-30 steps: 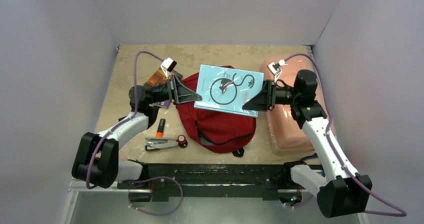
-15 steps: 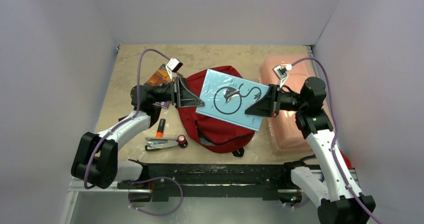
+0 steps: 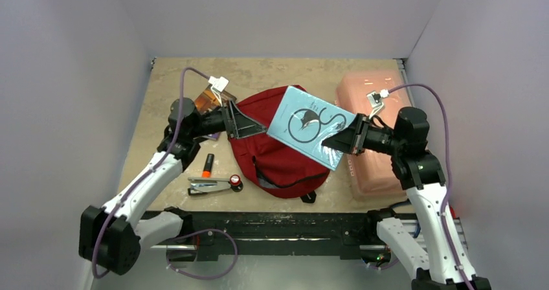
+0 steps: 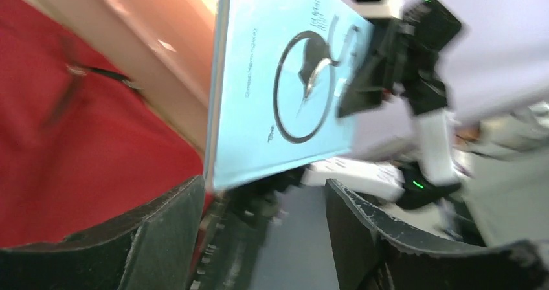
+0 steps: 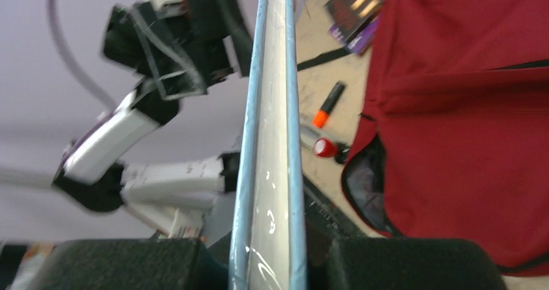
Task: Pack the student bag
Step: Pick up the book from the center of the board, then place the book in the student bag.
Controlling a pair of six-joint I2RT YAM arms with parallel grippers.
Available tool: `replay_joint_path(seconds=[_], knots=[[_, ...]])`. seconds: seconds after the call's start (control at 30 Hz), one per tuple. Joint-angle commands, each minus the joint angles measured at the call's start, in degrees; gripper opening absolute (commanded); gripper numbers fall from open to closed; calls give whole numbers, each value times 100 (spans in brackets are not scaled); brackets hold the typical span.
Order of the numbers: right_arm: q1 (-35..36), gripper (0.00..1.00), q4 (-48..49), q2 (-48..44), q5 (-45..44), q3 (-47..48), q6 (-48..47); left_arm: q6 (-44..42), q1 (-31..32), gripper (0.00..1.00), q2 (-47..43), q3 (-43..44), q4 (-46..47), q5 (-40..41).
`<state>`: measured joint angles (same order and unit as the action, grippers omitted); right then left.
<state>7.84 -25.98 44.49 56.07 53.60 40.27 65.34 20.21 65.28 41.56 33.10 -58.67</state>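
The student bag [image 3: 285, 167] is a dark red backpack lying flat mid-table, its main zipper gaping toward the near edge [image 5: 366, 186]. Above it hangs a light blue book [image 3: 309, 125] with a black swirl drawing, tilted. My right gripper [image 3: 329, 144] is shut on the book's right edge; in the right wrist view the book [image 5: 268, 128] runs edge-on between the pads [image 5: 414, 264]. My left gripper [image 3: 256, 128] is open just left of the book. In the left wrist view its fingers [image 4: 168, 232] stand apart below the book [image 4: 285, 83], with the bag [image 4: 78, 147] to the left.
A pale pink plastic box [image 3: 366, 89] lies right of the bag, under the right arm. Left of the bag are an orange highlighter [image 3: 207, 166], a stapler [image 3: 208, 186], a small red-capped item [image 3: 235, 180] and an orange-brown book [image 3: 207, 99].
The right gripper closed on the book's right edge. The left gripper then opened and let go of the book. The book has tilted and shifted slightly right.
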Motion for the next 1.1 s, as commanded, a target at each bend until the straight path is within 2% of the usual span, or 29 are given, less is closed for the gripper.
replay_joint_path(seconds=[0.0,0.07,0.17,0.23,0.33,0.47,0.57,0.67,0.93,1.07], knots=[[-36,0,-944,-460,-2168,631,-271,-3714,173,68,-871,1034,-5204,2891],[-31,0,-1266,-634,-3087,782,-181,-3972,232,67,-946,1121,-5803,3804],[-31,0,-1768,-788,-4128,1077,-170,-4144,666,65,-1058,909,-5804,3958],[-37,0,-1891,-888,-4379,1200,-170,-4273,1423,65,-1095,719,-5622,4465],[-33,0,-1937,-1031,-4579,1261,-170,-4367,2829,65,-981,533,-5238,5685],[-36,0,-2096,-1077,-4608,1385,-369,-4574,4612,66,-270,685,-4656,7017],[-31,0,-2117,-1168,-4566,1341,-384,-4800,5297,66,625,1132,-4614,7763],[-31,0,-2244,-1282,-4471,1370,-350,-4860,5641,61,1731,1946,-5218,8392],[-34,0,-2219,-1482,-4159,1102,-341,-4907,5652,53,2408,2269,-5113,8495],[-34,0,-2220,-1482,-4054,953,-317,-4964,5644,45,2574,2396,-5091,8731]])
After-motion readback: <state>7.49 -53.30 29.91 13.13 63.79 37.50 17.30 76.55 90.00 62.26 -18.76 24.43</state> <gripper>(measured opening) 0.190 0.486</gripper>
